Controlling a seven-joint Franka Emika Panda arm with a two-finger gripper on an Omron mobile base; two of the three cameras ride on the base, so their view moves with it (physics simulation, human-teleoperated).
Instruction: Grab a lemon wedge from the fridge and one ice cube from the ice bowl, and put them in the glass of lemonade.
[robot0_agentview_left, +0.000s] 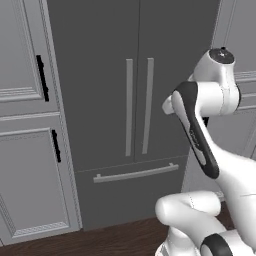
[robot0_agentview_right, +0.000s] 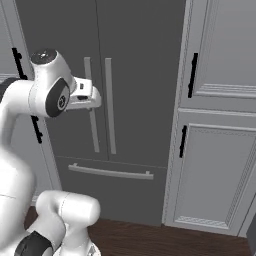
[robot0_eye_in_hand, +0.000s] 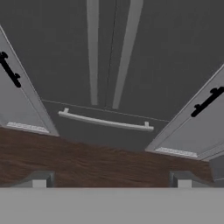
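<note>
The fridge (robot0_agentview_left: 100, 75) (robot0_agentview_right: 140, 75) (robot0_eye_in_hand: 109, 43) is a tall dark grey unit and stands straight ahead with both doors shut. Two long light grey bar handles (robot0_agentview_left: 129, 107) (robot0_agentview_right: 110, 105) (robot0_eye_in_hand: 92, 52) run down its middle. Below them a horizontal handle (robot0_eye_in_hand: 105, 121) marks the shut bottom drawer. My gripper (robot0_eye_in_hand: 111, 180) is open and empty. It hangs some way back from the doors at about handle height, tilted down toward the drawer and floor. The lemon wedge, the ice bowl and the glass of lemonade are out of view.
Grey panelled cabinets with black handles flank the fridge on the left (robot0_agentview_left: 25, 150) (robot0_eye_in_hand: 13, 100) and on the right (robot0_agentview_right: 220, 150) (robot0_eye_in_hand: 197, 127). Dark wooden floor (robot0_eye_in_hand: 87, 162) runs in front of the fridge. My own white arm (robot0_agentview_left: 200, 135) (robot0_agentview_right: 30, 100) rises close before the doors.
</note>
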